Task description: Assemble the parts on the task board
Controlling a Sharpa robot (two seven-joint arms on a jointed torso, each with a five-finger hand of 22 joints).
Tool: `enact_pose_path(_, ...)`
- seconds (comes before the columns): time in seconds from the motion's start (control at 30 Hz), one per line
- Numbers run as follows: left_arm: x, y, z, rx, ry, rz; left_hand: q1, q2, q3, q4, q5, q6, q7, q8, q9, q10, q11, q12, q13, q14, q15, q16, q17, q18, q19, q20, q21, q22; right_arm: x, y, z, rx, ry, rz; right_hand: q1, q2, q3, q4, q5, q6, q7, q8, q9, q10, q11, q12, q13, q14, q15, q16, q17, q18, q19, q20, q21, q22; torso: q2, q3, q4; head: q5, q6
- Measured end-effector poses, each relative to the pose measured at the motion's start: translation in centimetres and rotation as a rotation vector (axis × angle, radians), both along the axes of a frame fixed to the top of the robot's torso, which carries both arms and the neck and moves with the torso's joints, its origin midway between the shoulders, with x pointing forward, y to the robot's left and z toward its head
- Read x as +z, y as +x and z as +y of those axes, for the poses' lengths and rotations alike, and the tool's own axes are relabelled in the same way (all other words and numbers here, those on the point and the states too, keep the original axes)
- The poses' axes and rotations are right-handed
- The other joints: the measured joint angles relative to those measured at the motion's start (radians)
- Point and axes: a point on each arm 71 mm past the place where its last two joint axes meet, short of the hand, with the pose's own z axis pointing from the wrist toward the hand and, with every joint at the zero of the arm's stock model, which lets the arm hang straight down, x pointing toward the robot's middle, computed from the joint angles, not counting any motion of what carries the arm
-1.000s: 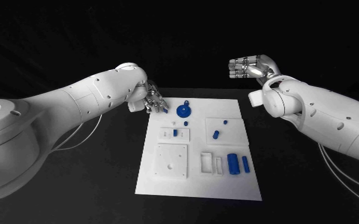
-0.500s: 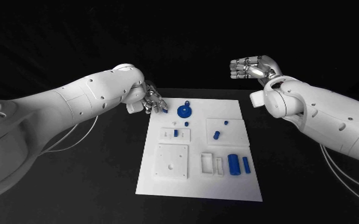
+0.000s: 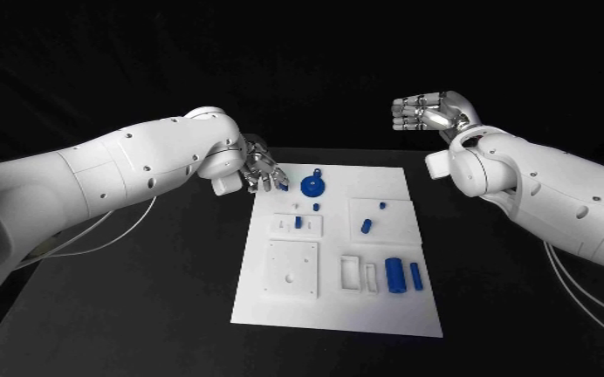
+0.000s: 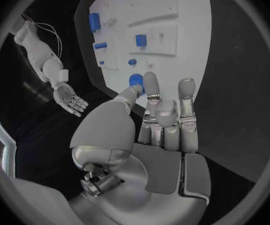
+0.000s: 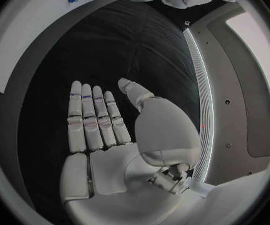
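The left arm reaches in over the table (image 3: 151, 307) with its wrist bent down, so the left hand (image 3: 261, 171) hangs at the far left corner of the white task board (image 3: 338, 311). Its fingers (image 4: 186, 96) are curled and holding a small blue piece, their tips over the board's edge just beside the round blue part (image 3: 312, 188); whether they touch the board I cannot tell.

The right arm is raised, elbow low, and the right hand (image 3: 428, 113) is held up in the air well apart from the board, beyond its far right corner. The right wrist view shows this hand (image 5: 103, 130) flat, fingers extended side by side, thumb out to the side, empty.

The board lies flat in the middle of the table. Small blue pieces (image 3: 367, 226) sit in its middle rows, and 2 upright blue parts (image 3: 403, 274) stand near its right edge, beside white blocks (image 3: 358, 274). A square white plate (image 3: 292, 269) lies near the left edge.
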Motion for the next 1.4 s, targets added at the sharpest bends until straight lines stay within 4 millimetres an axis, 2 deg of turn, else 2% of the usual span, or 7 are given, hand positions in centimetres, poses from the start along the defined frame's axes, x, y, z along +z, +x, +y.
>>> enact_pose_path(0.23, -0.2, -1.6, -0.7, -0.026, 0.009, 0.01, -0.005, -0.005, 0.008, -0.008, 0.008, 0.0, 0.0, 0.002, 0.001, 0.0, 0.0, 0.002, -0.005, 0.002, 0.002, 0.0, 0.008, 0.0, 0.0, 0.0, 0.0, 0.0, -0.1, 0.0, -0.2, -0.004, -0.001, 0.002, 0.0, 0.0, -0.003, 0.002, 0.0, 0.0, 0.0, 0.0, 0.0, 0.0, 0.0, 0.0, 0.0, -0.003, -0.003, 0.0, 0.0, 0.0, 0.0, 0.0, 0.0, 0.0, -0.006, 0.0001, 0.0051, 0.0, -0.01)
enact_pose_path(0.5, -1.1, -3.2, -1.1, -0.052, 0.047, 0.01, -0.01, -0.018, 0.017, -0.018, 0.031, 0.005, 0.005, 0.002, 0.001, 0.0, 0.0, 0.018, -0.011, 0.016, 0.001, 0.0, 0.032, 0.0, 0.006, -0.001, 0.004, 0.0, -0.2, 0.0, -0.3, -0.005, -0.001, 0.004, -0.004, 0.004, -0.007, 0.001, 0.0, 0.0, 0.0, 0.0, 0.0, 0.0, 0.0, 0.0, 0.0, -0.003, -0.003, 0.0, 0.0, 0.0, 0.0, 0.0, 0.0, 0.0, -0.01, -0.0023, 0.0085, 0.0, -0.02)
enact_pose_path(0.67, -1.9, -4.0, -1.3, -0.064, 0.082, 0.006, -0.015, -0.022, 0.023, -0.024, 0.038, 0.006, 0.005, 0.002, 0.002, 0.0, 0.0, 0.026, -0.013, 0.018, 0.0, 0.0, 0.042, 0.0, 0.008, 0.0, 0.007, 0.0, -0.3, 0.0, -0.3, -0.004, -0.002, 0.007, -0.004, 0.004, -0.007, 0.001, 0.0, 0.0, 0.0, 0.0, 0.0, 0.0, 0.0, 0.0, 0.0, -0.003, -0.003, 0.0, 0.0, 0.0, 0.0, 0.0, 0.0, 0.0, -0.01, -0.0024, 0.0082, 0.003, -0.024)
enact_pose_path(0.7, -2.1, -4.1, -1.3, -0.066, 0.088, 0.005, -0.016, -0.023, 0.024, -0.025, 0.041, 0.006, 0.005, 0.002, 0.024, 0.0, 0.0, 0.026, -0.013, 0.023, 0.002, 0.0, 0.045, 0.0, 0.011, -0.003, 0.007, 0.0, -0.3, 0.0, -0.3, -0.004, -0.002, 0.007, -0.004, 0.004, -0.007, 0.001, 0.0, 0.0, 0.0, 0.0, 0.0, 0.0, 0.0, 0.0, 0.0, -0.003, -0.003, 0.0, 0.0, 0.0, 0.0, 0.0, 0.0, 0.0, -0.01, -0.0023, 0.0081, 0.003, -0.025)
enact_pose_path(0.87, -2.9, -4.5, -1.3, -0.068, 0.115, 0.002, -0.016, -0.023, 0.024, -0.025, 0.041, 0.006, 0.005, 0.0, 0.025, 0.001, 0.001, 0.026, -0.014, 0.025, 0.0, 0.0, 0.048, 0.0, 0.011, -0.003, 0.007, 0.0, -0.4, 0.0, -0.3, -0.004, -0.002, 0.009, -0.004, 0.004, -0.007, 0.001, 0.0, 0.0, 0.0, 0.0, 0.0, 0.0, 0.0, 0.0, 0.0, -0.003, -0.003, 0.0, 0.0, 0.0, 0.0, 0.0, 0.0, 0.0, -0.009, -0.0022, 0.0069, 0.005, -0.028)
enact_pose_path(0.97, -3.3, -4.7, -1.2, -0.065, 0.124, -0.002, -0.016, -0.023, 0.024, -0.025, 0.045, 0.007, 0.007, 0.0, 0.025, 0.0, 0.0, 0.032, -0.02, 0.025, 0.0, 0.0, 0.054, 0.016, 0.011, -0.003, 0.007, 0.0, -0.4, 0.0, -0.3, -0.004, -0.002, 0.01, -0.004, 0.004, -0.007, 0.001, 0.0, 0.0, 0.0, 0.0, 0.0, 0.0, 0.0, 0.0, 0.0, -0.003, -0.003, 0.0, 0.0, 0.0, 0.0, 0.0, 0.0, 0.0, -0.009, -0.0017, 0.0068, 0.005, -0.029)
enact_pose_path(1.4, -4.2, -5.1, -1.3, -0.063, 0.137, -0.01, -0.015, -0.023, 0.024, -0.025, 0.045, 0.008, 0.007, 0.002, 0.026, 0.0, 0.0, 0.032, -0.02, 0.025, 0.0, 0.0, 0.057, 0.016, 0.011, -0.003, 0.007, 0.0, -0.5, 0.0, -0.3, -0.002, -0.002, 0.014, -0.004, 0.004, -0.007, 0.001, 0.0, 0.0, 0.0, 0.0, 0.0, 0.0, 0.0, 0.0, 0.0, -0.003, -0.003, 0.0, 0.0, 0.0, 0.0, 0.0, 0.0, 0.0, -0.009, -0.0005, 0.0062, 0.004, -0.033)
